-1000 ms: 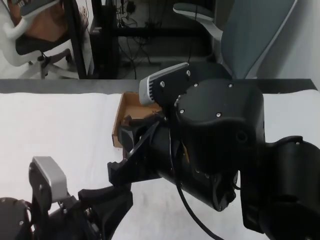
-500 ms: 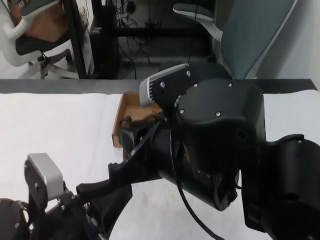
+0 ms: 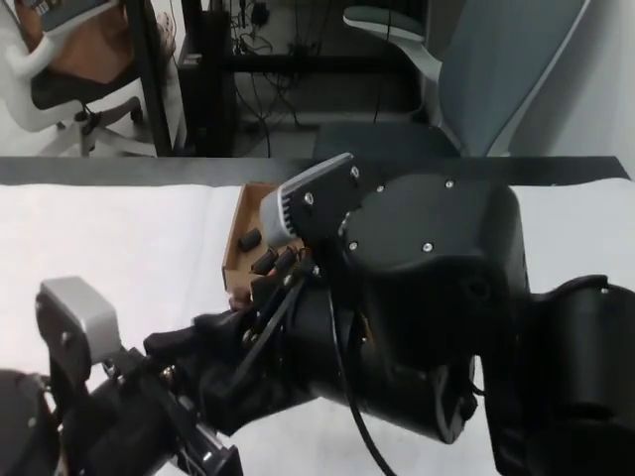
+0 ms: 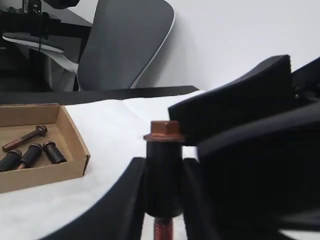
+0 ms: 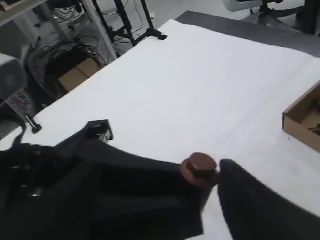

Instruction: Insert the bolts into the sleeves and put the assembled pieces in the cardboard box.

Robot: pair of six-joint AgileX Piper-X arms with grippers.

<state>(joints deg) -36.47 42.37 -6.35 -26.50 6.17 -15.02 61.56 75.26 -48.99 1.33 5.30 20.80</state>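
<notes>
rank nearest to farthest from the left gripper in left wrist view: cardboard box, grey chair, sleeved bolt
1. sleeved bolt, held in the left gripper
2. cardboard box, farther out on the bench
3. grey chair, beyond the bench

Left tool (image 4: 162, 200) risen, right arm (image 3: 427, 297) shifted left

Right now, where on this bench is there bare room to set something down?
Widest bare patch: the white cloth left of the cardboard box, beyond the left gripper. A smaller strip lies at the cloth's far right corner. Crowded: near centre, where the right arm meets the left gripper; the box holds pieces.
</notes>
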